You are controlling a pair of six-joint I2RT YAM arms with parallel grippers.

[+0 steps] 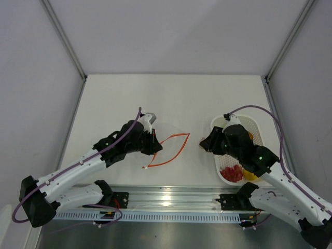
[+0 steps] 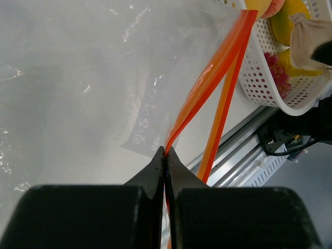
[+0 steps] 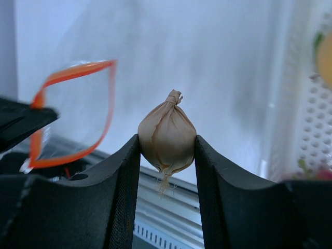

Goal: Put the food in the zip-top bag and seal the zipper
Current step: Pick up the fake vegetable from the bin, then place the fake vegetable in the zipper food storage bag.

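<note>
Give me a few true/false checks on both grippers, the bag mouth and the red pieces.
1. The left gripper is shut on the zipper. True.
2. The mouth of the bag is sealed. False: the two orange strips stand apart, so the mouth is open.
3. The right gripper holds a tan bulb-shaped piece. True.
4. The red cluster lies inside the bag. False: it sits in the white tray.

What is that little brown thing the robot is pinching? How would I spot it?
On the right of the table, find the white tray. Just left of it, the right gripper pinches the thing. It is a beige, onion-shaped bulb with a twisted tip, unlike the red pieces lying in the tray.
</note>
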